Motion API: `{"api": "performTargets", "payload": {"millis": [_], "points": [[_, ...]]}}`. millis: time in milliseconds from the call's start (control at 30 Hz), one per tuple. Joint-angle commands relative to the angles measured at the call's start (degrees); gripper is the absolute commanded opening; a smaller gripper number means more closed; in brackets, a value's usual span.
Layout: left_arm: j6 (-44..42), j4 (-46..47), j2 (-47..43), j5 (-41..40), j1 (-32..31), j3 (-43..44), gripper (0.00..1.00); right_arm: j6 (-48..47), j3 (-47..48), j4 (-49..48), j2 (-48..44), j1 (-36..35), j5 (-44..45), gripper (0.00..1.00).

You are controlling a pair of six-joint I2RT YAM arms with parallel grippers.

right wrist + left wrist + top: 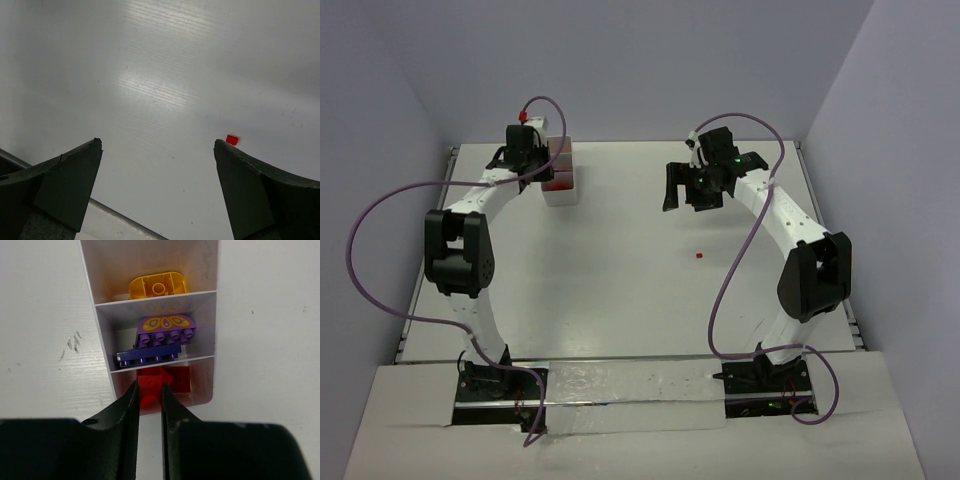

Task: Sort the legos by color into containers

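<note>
1. Top view: the white three-compartment tray (560,198) sits near the far-left corner of the counter (620,310). The left pincer (542,168) is right over the tray's near end. The right pincer (703,188) hangs over the far-right part of the counter, spread wide with nothing in it. One loose red brick (699,256) lies alone right of the middle, well apart from the tray.

2. Left wrist view:
   - The far compartment has an orange piece (157,286), rounded and lying hollow side up.
   - The middle one has a purple butterfly-print piece (167,329) with studs, resting on a dark purple flat plate (148,356).
   - The near one has red bricks (177,377).
   - The left pincer is nearly shut and looks pinched on a small red piece (148,390) above that near compartment.
   - I'd guess all of it is hard, glossy plastic: very light, stiff and a bit slick. The tray walls look thin, so a bump could probably slide it.

3. Right wrist view: the dark, wedge-shaped fingers are spread all the way with only bare, faintly ribbed white counter between them. The loose red brick sits just beside the right fingertip, not between the two. It's tiny, flat-sided and square-ish. I'd grab it low across two opposite flat faces, well centred, because something this small and slippery could squirt out sideways.
</note>
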State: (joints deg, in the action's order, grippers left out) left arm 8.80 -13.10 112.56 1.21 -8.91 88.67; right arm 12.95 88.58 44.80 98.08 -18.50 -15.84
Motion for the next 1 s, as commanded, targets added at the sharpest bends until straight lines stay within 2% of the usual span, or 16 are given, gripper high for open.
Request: {"api": "performTargets", "payload": {"millis": [0, 333, 800, 967], "points": [[0.5, 0.9, 1.0, -0.9, -0.2, 3.7, 0.16, -0.6, 2.7, 0.1, -0.8, -0.1, 0.8, 1.00], [0.5, 0.3, 1.3, -2.6, -0.2, 3.5, 0.21, -0.9, 2.4, 0.2, -0.7, -0.1, 0.9, 1.00], [0.5, -1.3, 0.2, -3.0, -0.2, 4.3, 0.43, -1.3, 1.5, 0.4, -1.7, -0.1, 2.4, 1.00], [0.4, -1.7, -2.2, -1.9, -0.2, 5.1, 0.43, -3.2, -0.2, 0.5, -2.7, -0.1, 4.9, 0.99]]}}
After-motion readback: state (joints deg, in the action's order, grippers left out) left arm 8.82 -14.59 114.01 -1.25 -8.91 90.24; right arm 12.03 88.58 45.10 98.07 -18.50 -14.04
